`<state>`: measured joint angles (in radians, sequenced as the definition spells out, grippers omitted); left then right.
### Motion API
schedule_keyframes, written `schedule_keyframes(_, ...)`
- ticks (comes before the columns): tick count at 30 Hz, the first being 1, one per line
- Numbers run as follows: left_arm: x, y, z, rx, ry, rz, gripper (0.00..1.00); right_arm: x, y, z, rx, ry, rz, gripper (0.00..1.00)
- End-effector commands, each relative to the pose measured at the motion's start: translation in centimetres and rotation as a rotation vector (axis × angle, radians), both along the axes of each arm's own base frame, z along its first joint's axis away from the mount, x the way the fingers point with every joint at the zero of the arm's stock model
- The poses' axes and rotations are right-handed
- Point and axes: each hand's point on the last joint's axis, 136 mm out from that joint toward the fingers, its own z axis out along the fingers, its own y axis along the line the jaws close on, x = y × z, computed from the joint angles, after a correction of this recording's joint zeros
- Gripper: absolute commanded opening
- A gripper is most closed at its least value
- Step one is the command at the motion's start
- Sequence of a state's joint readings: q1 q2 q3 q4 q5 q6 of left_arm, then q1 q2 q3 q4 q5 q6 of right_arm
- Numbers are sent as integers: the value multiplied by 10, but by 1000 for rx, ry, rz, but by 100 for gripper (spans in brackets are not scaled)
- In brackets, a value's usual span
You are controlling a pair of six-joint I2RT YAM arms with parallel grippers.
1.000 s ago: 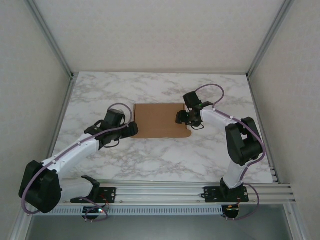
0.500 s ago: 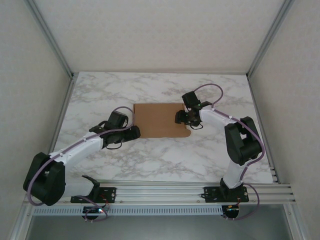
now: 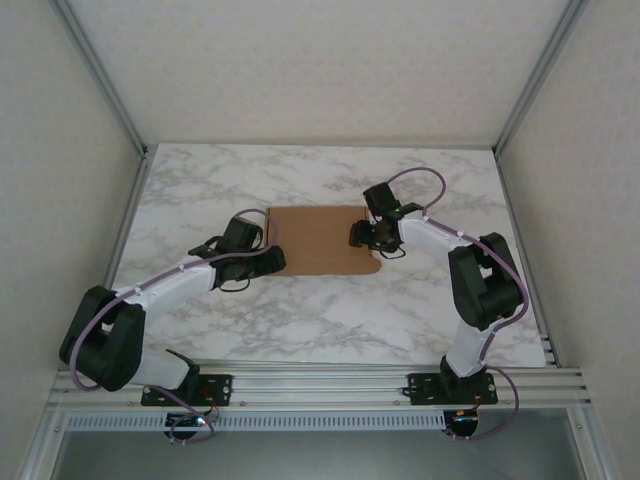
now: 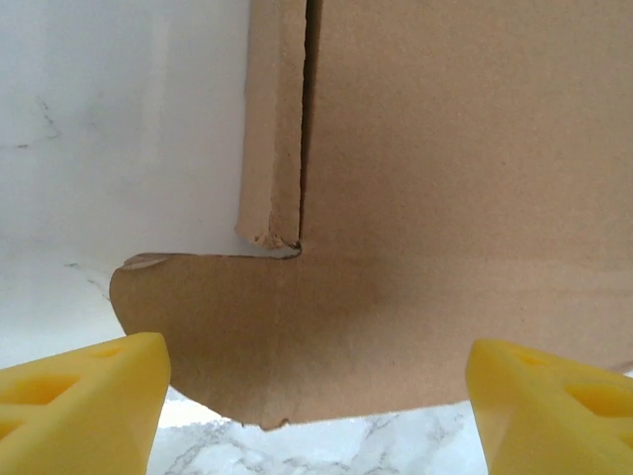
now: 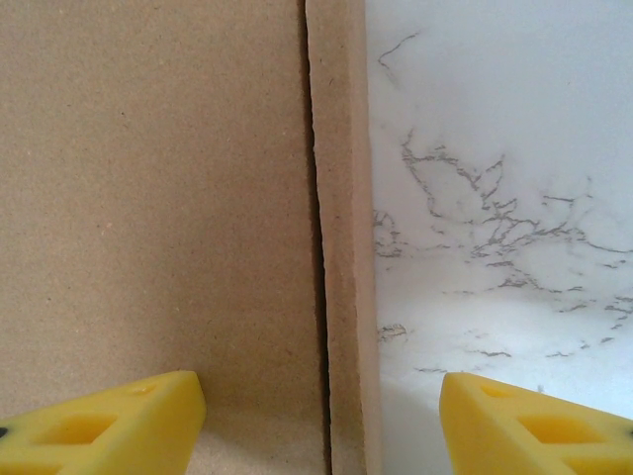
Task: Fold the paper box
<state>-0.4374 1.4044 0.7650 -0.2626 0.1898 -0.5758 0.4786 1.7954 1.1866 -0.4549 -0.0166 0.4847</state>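
**Asker:** Where is the paper box [image 3: 320, 240] just now?

**Me:** It lies flat and unfolded on the bench [image 3: 300, 320], about the middle, with one of my hands at each side.

**Asker:** And the hands themselves?

**Me:** My left hand [image 4: 316, 391] hangs low at the near left corner. Its jaws are wide, the rounded flap [image 4: 297, 336] lies between them, and nothing is gripped. My right hand [image 5: 321, 416] is wide as well and holds nothing. It straddles the narrow strip [image 5: 341, 247] along the right edge, one jaw over cardboard and the other over bare marble.

**Asker:** Why stand them there?

**Me:** I judge it is to work both sides together. Each hand sits across a cut or crease, ready to catch a thin edge and lift it while the other steadies the sheet. It is light and could slide away.
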Motion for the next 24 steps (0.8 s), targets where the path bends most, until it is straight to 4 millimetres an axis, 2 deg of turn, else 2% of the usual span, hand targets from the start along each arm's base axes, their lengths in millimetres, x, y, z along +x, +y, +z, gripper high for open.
schedule_keyframes(1,10,-2,-2,19,-26,3,78,-36,-12,-47,-104,167,32,66)
schedule_keyframes(5,13,-15,-9,-32,-5,-6,76,-36,-13,-49,-111,173,33,66)
schedule_keyframes(11,14,-39,1,-140,-18,-35,76,-37,-10,-49,-97,184,35,66)
schedule_keyframes(15,16,-45,2,-176,-18,-41,76,-36,-8,-48,-91,185,34,66)
schedule_keyframes(19,17,-41,-2,-152,-20,-30,74,-37,-9,-49,-102,187,37,66)
schedule_keyframes(24,15,-17,1,-37,-38,0,76,-36,-16,-43,-119,162,39,68)
